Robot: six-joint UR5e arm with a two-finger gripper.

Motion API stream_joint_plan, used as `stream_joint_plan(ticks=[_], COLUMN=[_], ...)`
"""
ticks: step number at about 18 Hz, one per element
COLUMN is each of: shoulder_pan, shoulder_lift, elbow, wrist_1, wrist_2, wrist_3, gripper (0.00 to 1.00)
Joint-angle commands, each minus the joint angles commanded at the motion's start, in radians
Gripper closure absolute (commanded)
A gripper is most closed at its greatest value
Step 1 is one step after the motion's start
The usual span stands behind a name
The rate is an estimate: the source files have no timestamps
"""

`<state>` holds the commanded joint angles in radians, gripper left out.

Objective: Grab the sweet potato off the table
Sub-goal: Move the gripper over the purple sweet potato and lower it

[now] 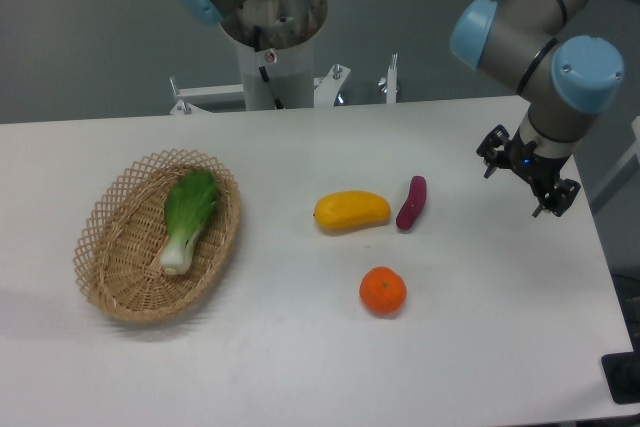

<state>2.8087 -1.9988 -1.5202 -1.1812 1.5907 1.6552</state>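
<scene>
The sweet potato is a small, slim, dark magenta-purple vegetable. It lies on the white table right of centre, its lower end close to the right tip of a yellow fruit. My gripper hangs over the right part of the table, well to the right of the sweet potato and apart from it. It points down, and its black jaws look spread apart with nothing between them. The fingertips are in plain view below the wrist.
A plump yellow fruit lies just left of the sweet potato. A round orange lies in front of them. An oval wicker basket at the left holds a green bok choy. The arm's base stands at the back edge.
</scene>
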Motion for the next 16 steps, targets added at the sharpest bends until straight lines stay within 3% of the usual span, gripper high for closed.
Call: stream_joint_plan(ticks=[7,13,16], shoulder_pan=[-0.015,-0.017,-0.015], shoulder_lift=[-0.003,0.023,0.060], elbow=[-0.017,-0.101,-0.185], wrist_1=[0.002,0.005,0.017], wrist_2=[0.006,-0.006,-0.015], wrist_3=[-0.005,-0.041,-0.041], gripper=[0.00,0.00,0.00])
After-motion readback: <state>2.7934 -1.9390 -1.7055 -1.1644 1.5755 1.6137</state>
